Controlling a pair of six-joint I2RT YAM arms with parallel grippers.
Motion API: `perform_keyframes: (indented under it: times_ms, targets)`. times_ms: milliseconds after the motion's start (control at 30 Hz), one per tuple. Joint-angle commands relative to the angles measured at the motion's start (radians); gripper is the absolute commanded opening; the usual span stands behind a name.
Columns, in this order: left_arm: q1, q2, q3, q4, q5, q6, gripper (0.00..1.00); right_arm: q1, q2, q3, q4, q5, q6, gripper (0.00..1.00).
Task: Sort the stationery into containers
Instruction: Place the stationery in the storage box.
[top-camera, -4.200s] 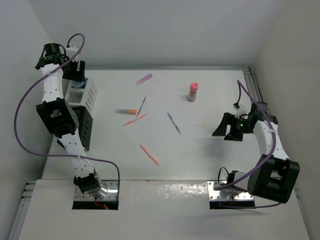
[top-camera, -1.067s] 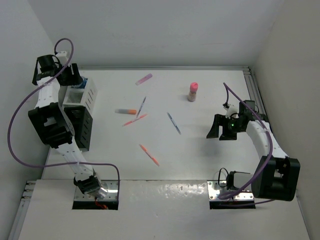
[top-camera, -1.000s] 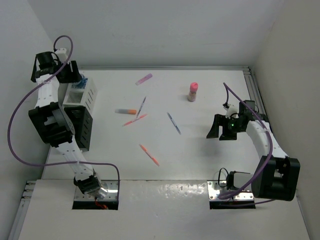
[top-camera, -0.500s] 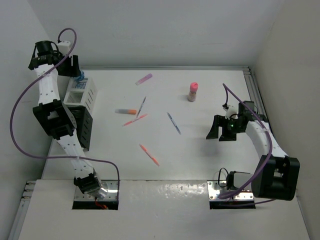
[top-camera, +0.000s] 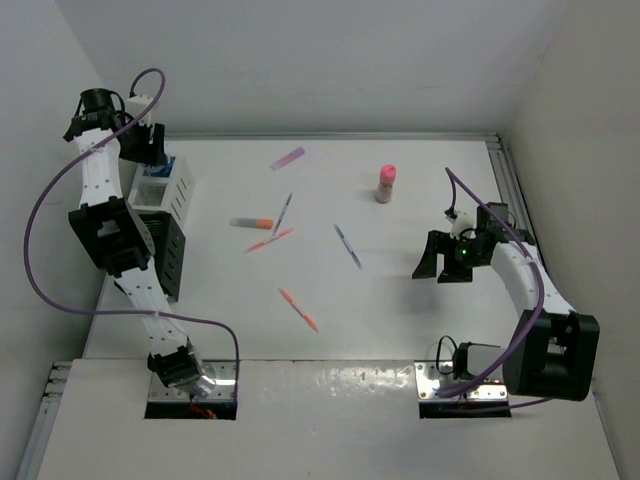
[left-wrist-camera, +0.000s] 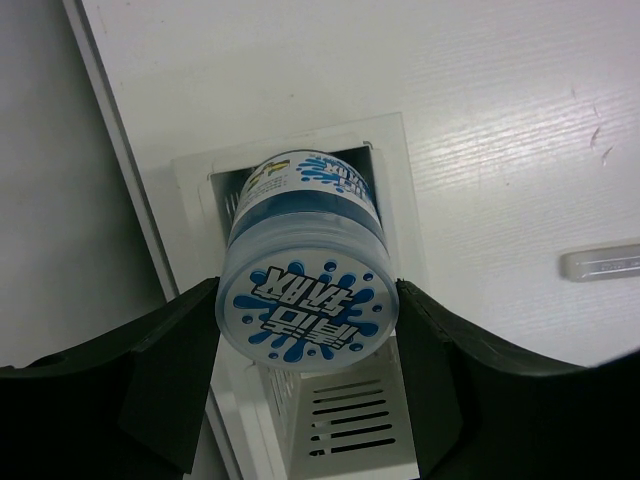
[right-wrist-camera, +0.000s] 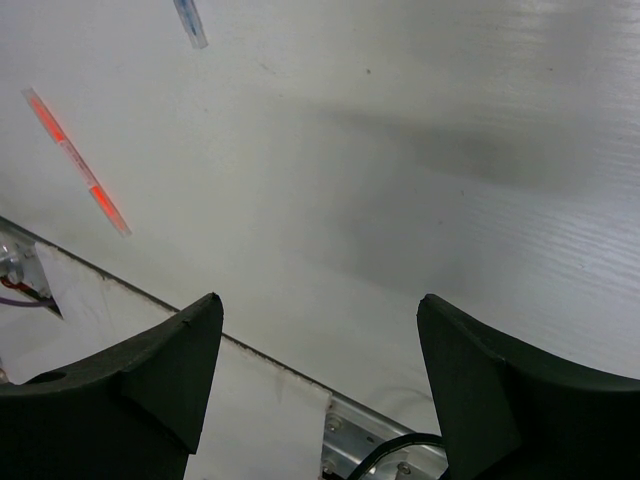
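Note:
My left gripper (left-wrist-camera: 305, 300) is shut on a squat round blue jar (left-wrist-camera: 308, 290) with a blue splash label, held just above a compartment of the white slatted organiser (left-wrist-camera: 405, 200). In the top view this gripper (top-camera: 148, 145) hangs over the far end of the white organiser (top-camera: 172, 190), and the black organiser (top-camera: 168, 258) stands just in front of it. My right gripper (top-camera: 441, 265) is open and empty above bare table at the right; the right wrist view (right-wrist-camera: 315, 310) shows nothing between its fingers. A pink-capped beige bottle (top-camera: 385, 184) stands upright at the back.
Scattered on the table are a pink marker (top-camera: 288, 158), an orange-capped marker (top-camera: 252, 222), a blue-purple pen (top-camera: 284, 212), an orange pen (top-camera: 270, 240), a blue pen (top-camera: 348, 246) and another orange pen (top-camera: 299, 309). Walls close in on the left, back and right.
My left wrist has shifted a little over the white organiser, still holding the jar. My right gripper has moved slightly left since the earliest frame and has stayed still in the last second.

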Motion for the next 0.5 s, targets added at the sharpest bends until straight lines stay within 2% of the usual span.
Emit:
perform_keyframes:
  times_ms: [0,33,67,100,133,167,233,333,400,467]
  targets:
    - [-0.022,-0.009,0.024,0.017,-0.024,0.049,0.06,0.006,-0.006,-0.005,0.024,-0.003,0.009,0.77]
    - [-0.031,0.000,0.030,0.011,-0.030,0.056,0.06,0.006,-0.006,-0.005,0.024,-0.003,0.010,0.77]
    - [-0.034,0.005,0.032,0.007,-0.045,0.059,0.11,0.006,-0.007,-0.003,0.022,-0.003,0.009,0.77]
    - [-0.037,0.008,0.032,0.013,-0.055,0.053,0.21,0.006,-0.010,-0.002,0.019,-0.003,0.009,0.77]
    - [-0.040,0.009,0.029,0.021,-0.059,0.046,0.48,0.006,-0.012,-0.003,0.018,-0.002,0.009,0.77]
    - [-0.040,0.008,0.024,0.027,-0.062,0.039,0.55,0.006,-0.012,-0.003,0.016,0.000,0.007,0.77]
    - [-0.040,-0.004,0.015,0.064,-0.062,0.014,0.64,0.006,-0.018,-0.005,0.013,0.003,0.004,0.78]
    - [-0.038,-0.062,-0.046,0.162,-0.046,-0.027,0.70,0.006,-0.021,-0.002,0.013,0.004,0.001,0.78]
    - [-0.035,-0.116,-0.104,0.249,-0.018,-0.055,0.87,0.006,-0.024,-0.002,0.012,0.004,0.003,0.78]
    - [-0.043,-0.125,-0.098,0.265,-0.004,-0.058,0.89,0.006,-0.026,0.000,0.012,0.001,0.006,0.78]
